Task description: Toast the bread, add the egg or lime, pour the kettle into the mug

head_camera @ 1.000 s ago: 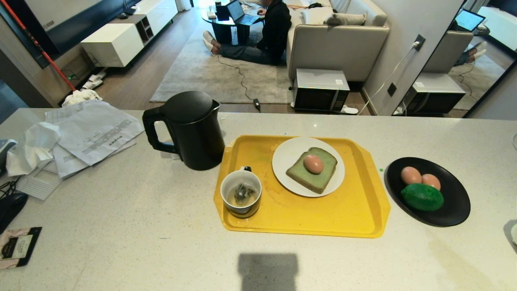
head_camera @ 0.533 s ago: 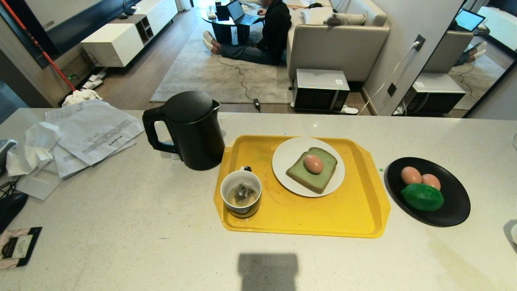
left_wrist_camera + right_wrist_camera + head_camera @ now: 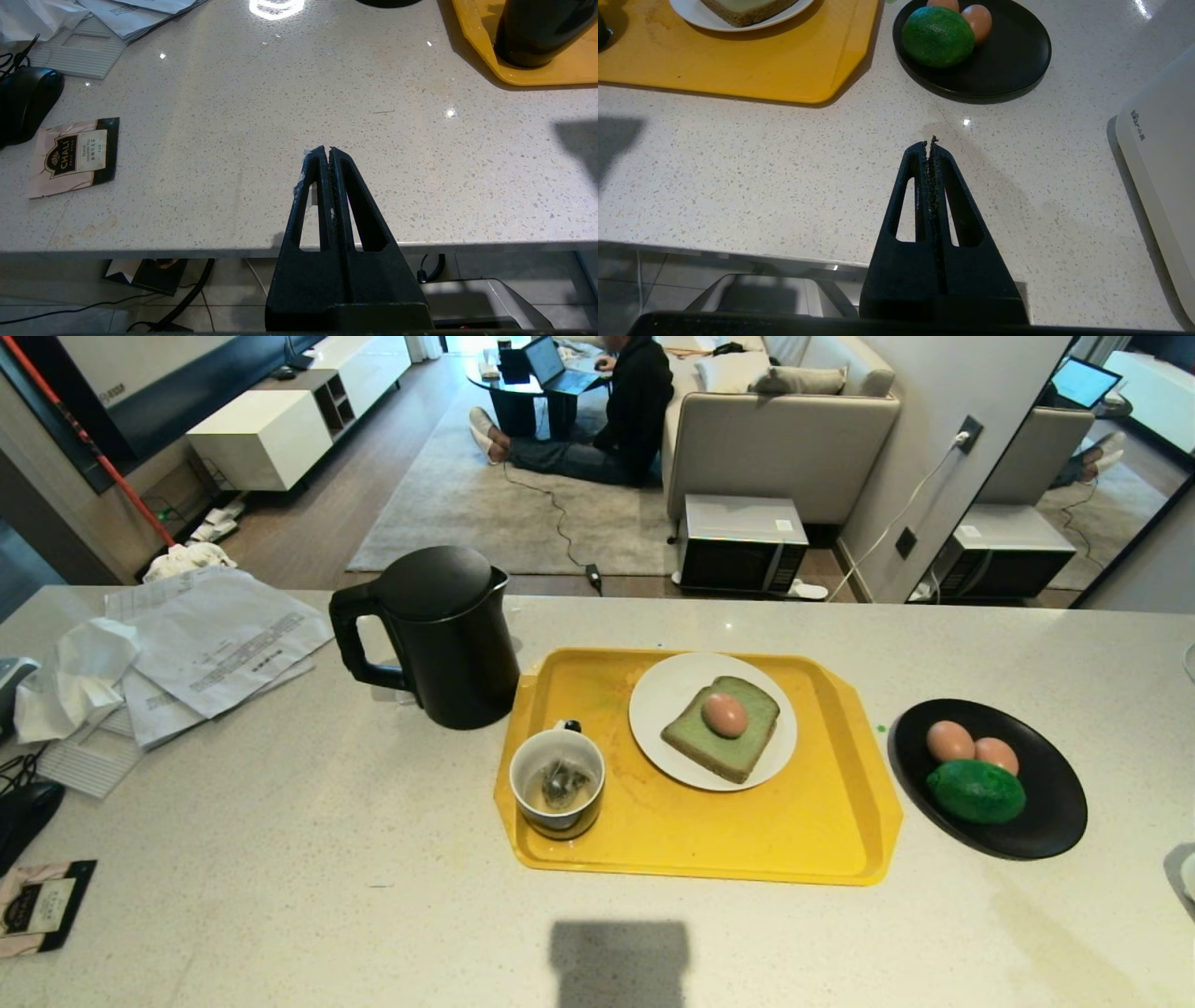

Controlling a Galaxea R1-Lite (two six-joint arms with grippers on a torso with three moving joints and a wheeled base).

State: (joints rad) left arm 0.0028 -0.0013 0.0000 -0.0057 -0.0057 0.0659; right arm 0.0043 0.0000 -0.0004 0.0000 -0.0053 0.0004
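Resting with both claws pressed together, empty, at the counter's near edge.

Ahead of our left gripper stands the mug; beyond our right gripper, the egg crowns the bread, so we judge serving done, the lime unused.

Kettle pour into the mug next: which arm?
Left, probably. The kettle stands left of the tray, handle facing left, and the mug sits at the tray's left end. Both hands are parked shut.

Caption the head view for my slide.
Egg on green bread, tea in mug, kettle beside yellow tray.
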